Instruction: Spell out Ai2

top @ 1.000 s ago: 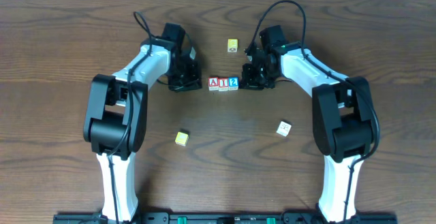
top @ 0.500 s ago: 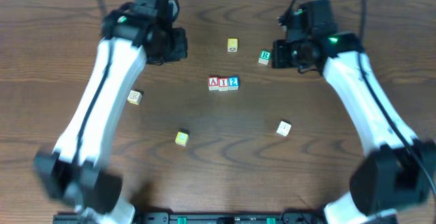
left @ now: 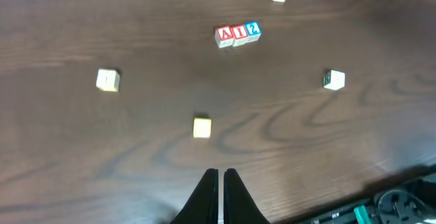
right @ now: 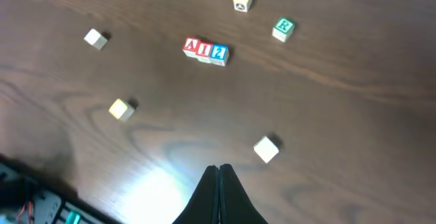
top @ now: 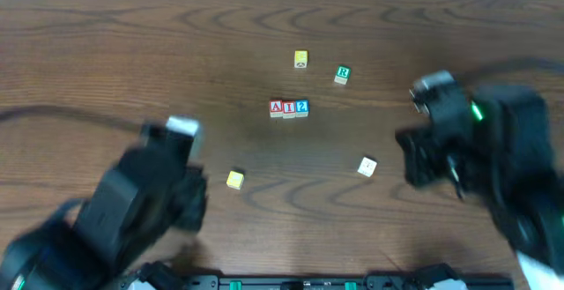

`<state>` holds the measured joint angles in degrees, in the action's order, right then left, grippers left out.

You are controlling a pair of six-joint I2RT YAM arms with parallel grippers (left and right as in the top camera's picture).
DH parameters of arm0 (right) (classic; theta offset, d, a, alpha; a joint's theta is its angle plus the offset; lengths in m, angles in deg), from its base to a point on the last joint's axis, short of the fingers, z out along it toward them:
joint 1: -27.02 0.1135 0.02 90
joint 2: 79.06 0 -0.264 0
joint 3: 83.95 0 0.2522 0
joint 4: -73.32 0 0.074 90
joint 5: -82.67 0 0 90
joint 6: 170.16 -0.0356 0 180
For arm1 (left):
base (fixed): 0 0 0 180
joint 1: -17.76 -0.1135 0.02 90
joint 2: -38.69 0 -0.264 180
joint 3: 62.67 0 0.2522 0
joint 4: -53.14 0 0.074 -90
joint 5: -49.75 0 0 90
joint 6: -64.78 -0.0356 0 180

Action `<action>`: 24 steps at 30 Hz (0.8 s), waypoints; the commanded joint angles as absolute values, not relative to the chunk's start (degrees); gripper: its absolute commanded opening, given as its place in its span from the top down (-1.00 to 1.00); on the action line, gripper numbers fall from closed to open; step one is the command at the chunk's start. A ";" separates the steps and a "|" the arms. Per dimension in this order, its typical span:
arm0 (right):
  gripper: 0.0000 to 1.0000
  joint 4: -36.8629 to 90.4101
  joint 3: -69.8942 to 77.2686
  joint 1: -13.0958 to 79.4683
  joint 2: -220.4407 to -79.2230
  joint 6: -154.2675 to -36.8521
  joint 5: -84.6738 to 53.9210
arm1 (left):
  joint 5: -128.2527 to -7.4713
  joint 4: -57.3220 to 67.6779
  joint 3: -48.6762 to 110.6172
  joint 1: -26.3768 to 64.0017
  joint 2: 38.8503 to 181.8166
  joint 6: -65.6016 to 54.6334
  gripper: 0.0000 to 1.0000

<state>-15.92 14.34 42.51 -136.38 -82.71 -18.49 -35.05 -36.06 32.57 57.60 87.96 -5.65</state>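
Observation:
Three white-faced cubes stand touching in a row at the table's middle: the red "A" cube, the red "I" cube and the blue "2" cube. The row also shows in the left wrist view, where the "I" cube is in the middle, and in the right wrist view around its "I" cube. My left gripper is shut and empty, high above the near left of the table. My right gripper is shut and empty, high above the near right. Both are far from the row.
A green "R" cube and a yellow cube lie behind the row. A white cube and a yellow cube lie nearer the front. A tan cube lies to the left. The blurred left arm and right arm fill the near corners.
Both arms have pulled away from the row, lifted, and swung back to the near side of the table. The three cubes stay in place.

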 commanded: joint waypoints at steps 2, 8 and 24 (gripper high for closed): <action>-0.98 -19.46 10.98 43.01 -127.26 -81.64 -15.69 | -32.78 -36.45 25.90 59.32 78.08 -1.80 0.14; -0.99 -21.32 10.82 43.01 -119.92 -81.99 -15.69 | -32.78 -37.15 25.38 59.30 73.36 3.31 -0.91; -0.99 -21.48 10.78 43.01 -118.72 -81.99 -15.69 | -31.95 -37.24 25.33 57.20 72.86 2.29 -0.91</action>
